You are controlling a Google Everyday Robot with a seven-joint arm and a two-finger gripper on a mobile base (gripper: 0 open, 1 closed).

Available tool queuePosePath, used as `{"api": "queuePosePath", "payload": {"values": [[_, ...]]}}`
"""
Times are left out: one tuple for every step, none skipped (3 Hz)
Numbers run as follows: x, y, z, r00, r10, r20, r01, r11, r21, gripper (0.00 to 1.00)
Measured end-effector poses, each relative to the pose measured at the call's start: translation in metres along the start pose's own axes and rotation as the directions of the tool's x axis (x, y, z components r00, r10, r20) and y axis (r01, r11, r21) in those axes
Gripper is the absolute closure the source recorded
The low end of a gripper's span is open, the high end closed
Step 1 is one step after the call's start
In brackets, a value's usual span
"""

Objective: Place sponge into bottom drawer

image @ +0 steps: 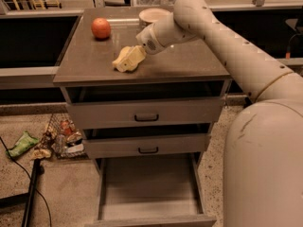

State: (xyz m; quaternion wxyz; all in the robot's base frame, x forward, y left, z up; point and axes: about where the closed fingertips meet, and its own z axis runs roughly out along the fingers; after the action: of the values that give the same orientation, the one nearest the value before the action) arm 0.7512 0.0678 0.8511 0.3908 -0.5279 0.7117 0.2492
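The pale yellow sponge [121, 63] lies on the grey cabinet top [189, 63], left of centre near the front. My cream-coloured gripper [134, 56] reaches in from the right, is down at the sponge's right side and covers part of it. The sponge rests on the top. The bottom drawer [149, 186] is pulled out below, with a bare grey floor and nothing in it.
An orange [101, 28] sits at the back left of the top and a white bowl [154, 15] at the back centre. The two upper drawers [146, 113] are slightly ajar. Litter [61, 137] and a black cable [34, 183] lie on the floor at the left.
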Motion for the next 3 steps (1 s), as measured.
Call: {"api": "queuePosePath", "payload": {"values": [[0.005, -0.001, 0.019, 1.000, 0.008, -0.021, -0.008, 1.0000, -0.001, 0.00], [0.015, -0.001, 0.025, 0.999, 0.036, -0.021, -0.035, 0.9993, 0.010, 0.19], [0.027, -0.002, 0.024, 0.998, 0.064, -0.023, -0.064, 0.9977, 0.025, 0.42]]}}
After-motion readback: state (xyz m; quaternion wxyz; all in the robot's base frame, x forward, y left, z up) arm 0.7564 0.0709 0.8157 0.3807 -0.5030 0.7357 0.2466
